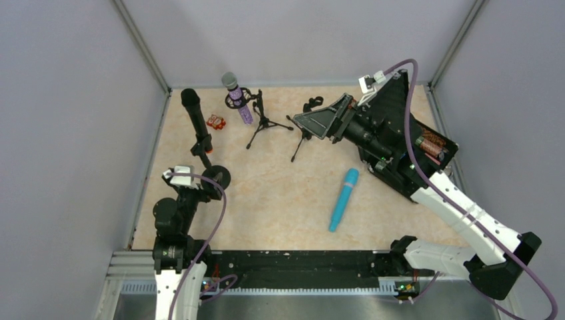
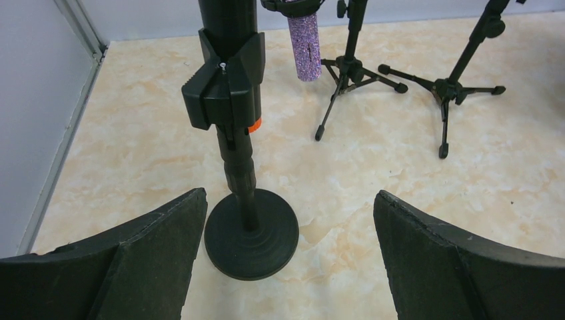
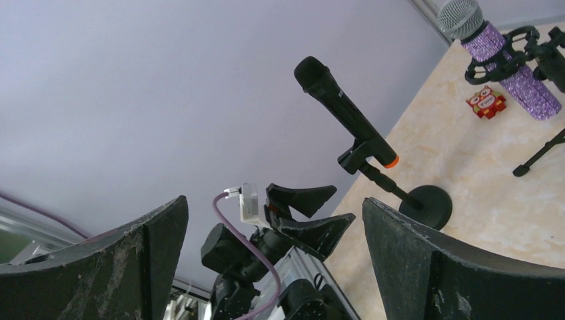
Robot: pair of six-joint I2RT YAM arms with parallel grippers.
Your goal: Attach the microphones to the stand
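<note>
The black microphone [image 1: 194, 113] with an orange end [image 2: 254, 125] sits clipped in a round-base stand [image 1: 218, 176] at the left. The glittery purple microphone [image 1: 238, 99] hangs in the mount of a tripod stand [image 1: 262, 124]. A second tripod stand [image 1: 303, 135] holds nothing in its clip [image 1: 312, 105]. The turquoise microphone [image 1: 344, 199] lies flat on the table. My left gripper [image 2: 290, 195] is open just in front of the round base [image 2: 251, 233], holding nothing. My right gripper [image 1: 318, 115] is open and raised beside the second tripod stand, turned toward the left wall.
A small red owl figure [image 1: 216, 122] stands between the black microphone and the purple one. Grey walls close the table on three sides. In the right wrist view the left arm [image 3: 266, 247] shows below the black microphone [image 3: 343, 110].
</note>
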